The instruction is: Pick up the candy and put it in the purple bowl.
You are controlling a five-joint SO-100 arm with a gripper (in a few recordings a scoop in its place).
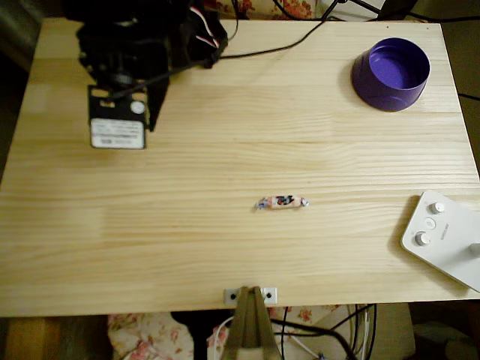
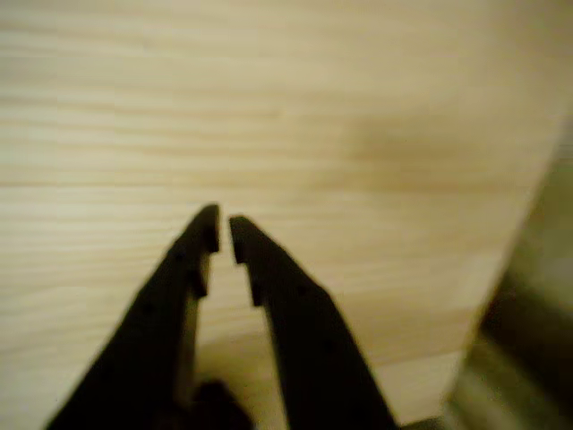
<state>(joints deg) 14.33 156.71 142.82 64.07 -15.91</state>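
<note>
From the overhead view I see my black arm [image 1: 142,52] folded at the table's [image 1: 150,225] top left corner, well apart from everything it is meant to handle. The claw [image 2: 224,228] shows in the wrist view: two dark fingers [image 2: 170,287] tapering to tips that stand nearly together, a thin sliver of pale wood between them, and nothing held. Bare, blurred wood grain lies beneath them.

The candy [image 1: 281,202] lies flat on the wood near the table's middle, its long axis running left to right in the overhead view, twisted ends out to either side. It sits down and to the right of the arm, touching nothing else.

The bowl [image 1: 391,73] stands upright at the top right corner, far to the right of the arm and well apart from the candy. Its purple inside is open to the camera and holds nothing that I can make out.

A white device [image 1: 446,238] with round knobs rests at the table's right edge, below the bowl.
</note>
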